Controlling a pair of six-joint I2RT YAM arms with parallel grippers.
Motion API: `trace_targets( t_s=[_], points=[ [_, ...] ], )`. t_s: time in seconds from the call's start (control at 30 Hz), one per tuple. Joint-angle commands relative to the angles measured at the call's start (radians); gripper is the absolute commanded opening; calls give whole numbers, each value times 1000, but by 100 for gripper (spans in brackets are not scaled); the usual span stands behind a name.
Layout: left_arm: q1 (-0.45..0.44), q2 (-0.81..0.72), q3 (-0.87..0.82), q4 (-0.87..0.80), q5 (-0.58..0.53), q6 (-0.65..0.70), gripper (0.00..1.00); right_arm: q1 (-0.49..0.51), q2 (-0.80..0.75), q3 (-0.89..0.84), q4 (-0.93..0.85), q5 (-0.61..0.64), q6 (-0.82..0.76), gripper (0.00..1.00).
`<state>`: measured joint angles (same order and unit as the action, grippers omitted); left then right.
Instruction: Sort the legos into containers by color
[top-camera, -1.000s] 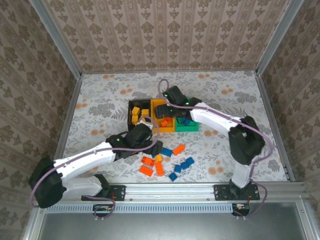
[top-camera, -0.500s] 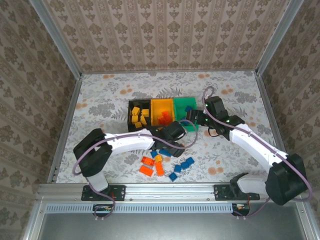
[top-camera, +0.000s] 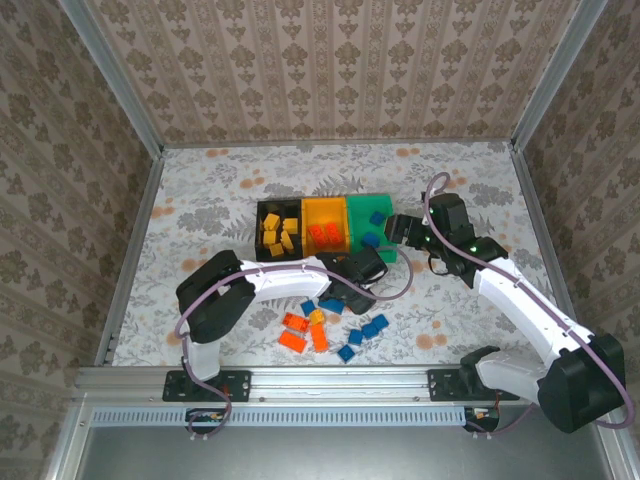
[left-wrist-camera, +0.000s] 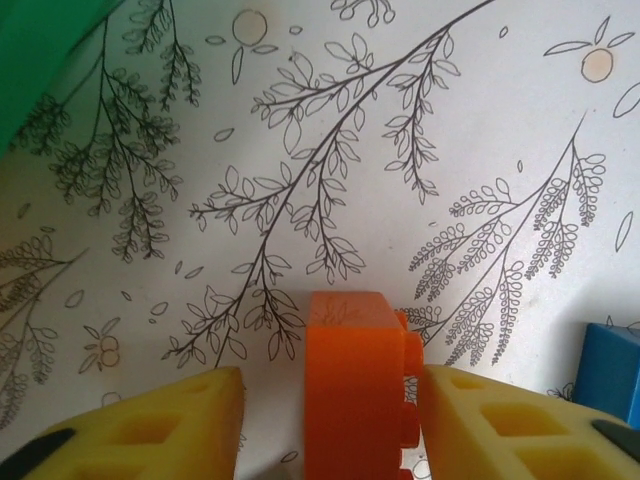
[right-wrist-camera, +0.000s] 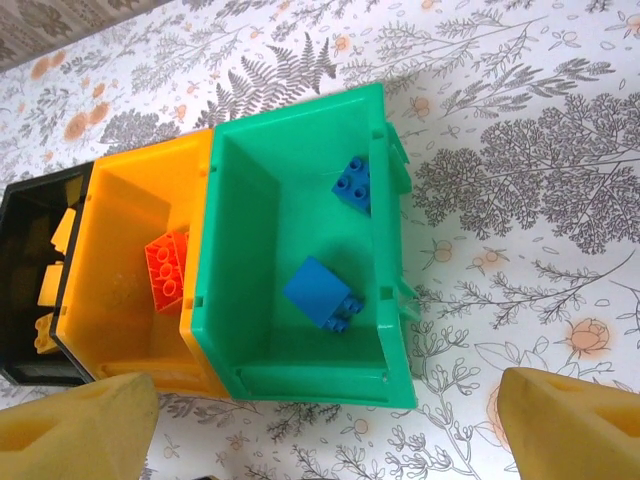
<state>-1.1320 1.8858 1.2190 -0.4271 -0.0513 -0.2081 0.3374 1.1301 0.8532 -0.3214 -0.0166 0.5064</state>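
Three joined containers stand mid-table: black (top-camera: 259, 232), yellow-orange (top-camera: 325, 207) and green (top-camera: 372, 203). Yellow legos (top-camera: 278, 232) lie in the black one, red-orange legos (right-wrist-camera: 167, 272) in the yellow-orange one (right-wrist-camera: 120, 200), and two blue legos (right-wrist-camera: 320, 293) in the green one (right-wrist-camera: 290, 215). My left gripper (top-camera: 365, 268) is low on the table in front of the green bin. Its jaws (left-wrist-camera: 330, 400) straddle a red-orange lego (left-wrist-camera: 350, 380): the right finger touches the studs, a gap remains on the left. My right gripper (top-camera: 400, 228) hovers open and empty beside the green bin (right-wrist-camera: 320, 440).
Loose legos lie on the cloth in front of the bins: red-orange ones (top-camera: 294, 322), a yellow one (top-camera: 316, 316) and several blue ones (top-camera: 375, 326). A blue lego (left-wrist-camera: 610, 370) sits just right of my left fingers. Metal rails and patterned walls border the table.
My left arm swung right to in front of the green bin and its jaws narrowed around a red-orange lego. My right gripper pulled back from over the bins to their right side.
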Motion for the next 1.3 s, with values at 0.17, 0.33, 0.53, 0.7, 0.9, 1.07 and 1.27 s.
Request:
trace_targets(
  t_s=[0.17,0.33,0.53,0.7,0.9,1.07,1.27],
  points=[
    [-7,-6,16,-23,4,14,28,-17,-25,3,-9,-20,24,90],
    [19,-111,-12,-14,-43,-11,21,-20,-26,4,-12,-19,23,89],
    [146,-334,-84,71,-23,-85,24,-22,-35,-7,-5,-17,24,90],
    [290,-292,-2,77,13,-118,23,-22,-33,-18,7,-23,35,89],
    [402,-116,142,78,51,-159,22,-23,-48,-30,-11,-41,36,89],
    [435,-12,230,50,53,-169,28,-6,-94,-89,-28,-87,31,89],
    [444,-32,234,72,91,-192,64,96,-105,-166,-52,-133,0,88]
  ],
)
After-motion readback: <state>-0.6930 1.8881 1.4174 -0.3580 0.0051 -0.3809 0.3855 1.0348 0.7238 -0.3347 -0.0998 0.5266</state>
